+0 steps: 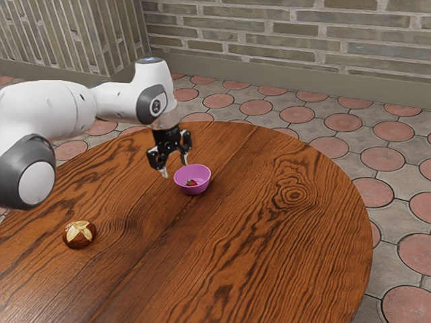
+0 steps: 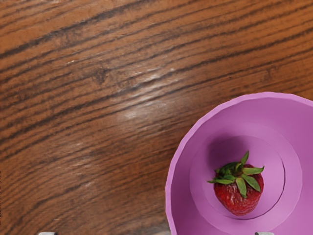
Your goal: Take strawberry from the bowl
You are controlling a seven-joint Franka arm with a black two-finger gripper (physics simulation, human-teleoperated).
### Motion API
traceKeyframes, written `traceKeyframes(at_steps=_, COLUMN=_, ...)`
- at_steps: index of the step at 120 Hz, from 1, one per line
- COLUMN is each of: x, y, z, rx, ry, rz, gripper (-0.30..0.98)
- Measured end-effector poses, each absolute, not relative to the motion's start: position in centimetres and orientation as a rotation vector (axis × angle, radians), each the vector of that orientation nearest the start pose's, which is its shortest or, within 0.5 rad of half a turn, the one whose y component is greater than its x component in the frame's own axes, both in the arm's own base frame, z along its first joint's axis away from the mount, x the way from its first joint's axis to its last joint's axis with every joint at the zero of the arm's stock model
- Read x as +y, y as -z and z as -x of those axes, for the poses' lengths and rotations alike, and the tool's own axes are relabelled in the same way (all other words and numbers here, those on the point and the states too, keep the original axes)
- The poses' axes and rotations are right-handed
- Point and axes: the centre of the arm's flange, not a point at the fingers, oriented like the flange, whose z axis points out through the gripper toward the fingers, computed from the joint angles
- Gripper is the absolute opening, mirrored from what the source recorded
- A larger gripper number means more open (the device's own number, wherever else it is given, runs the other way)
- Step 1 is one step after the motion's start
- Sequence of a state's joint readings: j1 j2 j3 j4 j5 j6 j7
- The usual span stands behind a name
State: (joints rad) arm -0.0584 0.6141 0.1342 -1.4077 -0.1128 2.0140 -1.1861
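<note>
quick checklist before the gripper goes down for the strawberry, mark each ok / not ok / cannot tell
1. Strawberry in the bowl: ok, it lies on the bowl's floor, leaves showing.
2. Bowl upright on the table: ok.
3. Gripper open, nothing between its fingers: ok.
4. Gripper centred over the strawberry: not ok, the strawberry sits off toward one finger, so a sideways shift seems needed first.
5. Fingertips high enough to clear the bowl's rim during that shift: cannot tell, the height gap is hard to judge.
6. Bun out of the way: ok, well apart from the bowl.
</note>
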Motion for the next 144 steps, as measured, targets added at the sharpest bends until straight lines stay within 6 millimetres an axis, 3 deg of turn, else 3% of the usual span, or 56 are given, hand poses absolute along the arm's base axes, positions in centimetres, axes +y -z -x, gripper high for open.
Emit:
traceKeyframes(at_steps=11, x=3.5, y=-34.1, z=-72.5, rx=-1.940, ry=-0.014, rz=2.497, gripper=0.46)
traceKeyframes(at_steps=27, x=2.3, y=-33.7, z=-74.0, rx=-1.964, ry=0.002, rz=2.492, gripper=0.41)
traceKeyframes(at_steps=64, x=2.0, y=-32.3, z=-75.2, rx=-2.009, ry=0.011, rz=2.444, gripper=0.32)
traceKeyframes(at_steps=84, x=1.7, y=-30.3, z=-75.5, rx=-2.014, ry=-0.012, rz=2.419, gripper=0.30)
traceKeyframes(at_steps=144, x=1.4, y=-29.1, z=-76.6, rx=-2.058, ry=-0.003, rz=2.405, gripper=0.26)
